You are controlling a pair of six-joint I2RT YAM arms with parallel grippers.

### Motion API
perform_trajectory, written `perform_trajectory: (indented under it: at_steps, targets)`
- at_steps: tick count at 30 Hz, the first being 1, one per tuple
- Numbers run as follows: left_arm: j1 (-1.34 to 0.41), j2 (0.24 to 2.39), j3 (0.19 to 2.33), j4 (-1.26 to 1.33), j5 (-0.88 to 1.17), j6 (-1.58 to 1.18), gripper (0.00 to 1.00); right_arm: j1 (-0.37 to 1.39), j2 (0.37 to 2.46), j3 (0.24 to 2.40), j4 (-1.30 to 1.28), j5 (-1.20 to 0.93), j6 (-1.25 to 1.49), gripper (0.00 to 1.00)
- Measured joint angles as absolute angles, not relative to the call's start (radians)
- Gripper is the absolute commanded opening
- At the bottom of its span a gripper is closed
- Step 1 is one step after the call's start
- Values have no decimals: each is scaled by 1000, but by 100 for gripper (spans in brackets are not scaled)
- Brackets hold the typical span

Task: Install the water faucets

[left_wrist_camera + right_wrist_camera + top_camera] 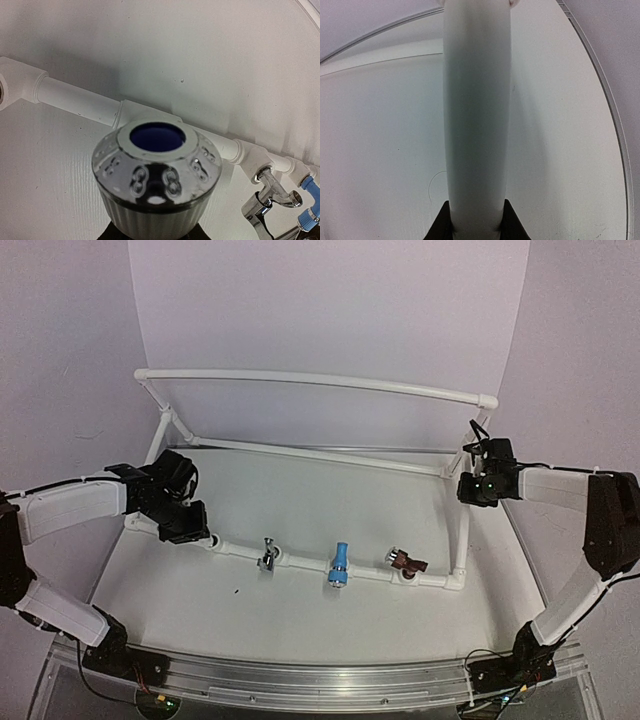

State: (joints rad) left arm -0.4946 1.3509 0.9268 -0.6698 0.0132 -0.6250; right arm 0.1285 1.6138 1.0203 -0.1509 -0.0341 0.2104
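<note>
My left gripper (188,523) is shut on a white ribbed water faucet (156,175) with a chrome cap and a blue centre. Only dark finger edges show under the faucet at my left gripper (155,234) in the left wrist view. It sits right in front of the leftmost socket (149,111) of the white PVC pipe frame (300,560). Whether it is threaded in is hidden. Three faucets stand in the front pipe: chrome (268,553), light blue (339,565) and reddish-brown (406,562). My right gripper (478,487) is shut on the frame's right side pipe (476,115).
The frame's rear rail (320,380) runs high across the back on slanted struts. White walls close in the table on three sides. An aluminium rail (320,680) carrying both arm bases runs along the near edge. The chrome faucet (267,197) is close to the right of the left gripper.
</note>
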Motion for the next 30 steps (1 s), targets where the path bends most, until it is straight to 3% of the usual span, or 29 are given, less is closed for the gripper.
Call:
perform_trajectory:
  at_steps: [30]
  targets:
    - [-495, 1365, 914, -605, -3, -602, 0, 127, 1614, 1020, -150, -38, 210, 0]
